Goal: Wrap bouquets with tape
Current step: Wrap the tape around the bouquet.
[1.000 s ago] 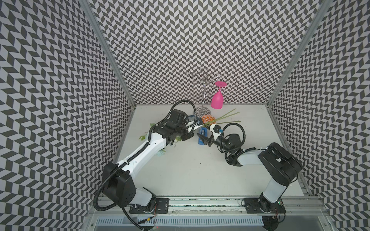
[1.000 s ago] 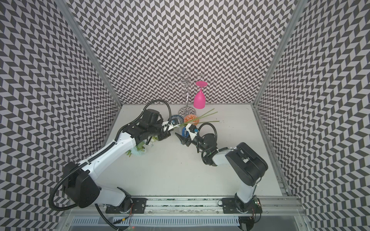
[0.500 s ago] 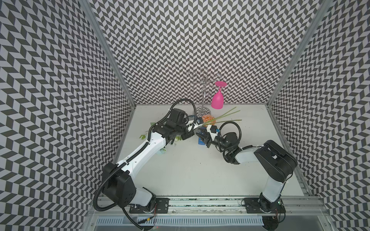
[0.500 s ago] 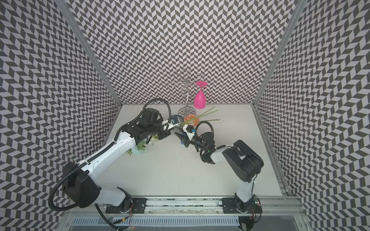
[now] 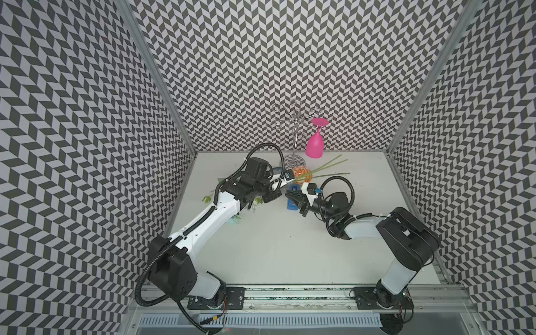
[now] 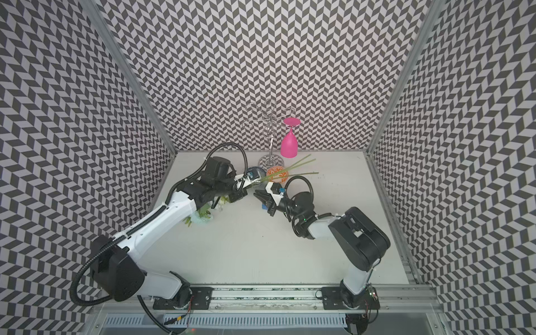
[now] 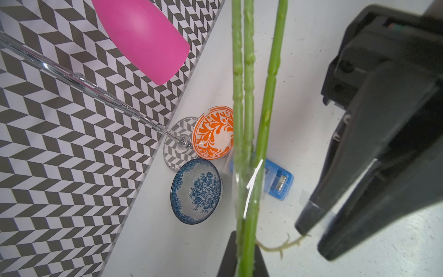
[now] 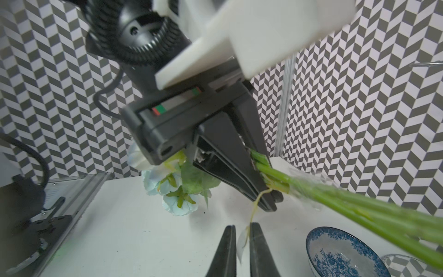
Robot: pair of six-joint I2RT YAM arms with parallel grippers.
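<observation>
My left gripper (image 5: 286, 180) (image 7: 244, 260) is shut on the bouquets' green stems (image 5: 327, 166) (image 7: 247, 120), which reach toward the back. The pale blue blooms (image 6: 201, 217) (image 8: 177, 189) hang below the left arm. Clear tape is wound round the stems (image 8: 304, 182) just past the left fingers. My right gripper (image 5: 289, 195) (image 8: 242, 230) sits tip to tip with the left one, its jaws nearly together on a loose flap of tape and a thin yellowish tendril. The blue tape dispenser (image 5: 291, 206) (image 7: 278, 182) lies on the table under the right gripper.
A blue-patterned bowl (image 7: 196, 189) and an orange-patterned bowl (image 5: 300, 171) sit close behind the grippers. A wire glass rack (image 5: 294, 127) stands at the back wall, with a pink glass (image 5: 314, 145) hanging upside down from it.
The right gripper has moved in toward the left gripper's tips and its jaws have closed from wide apart to nearly together. The left arm and the stems have stayed put.
</observation>
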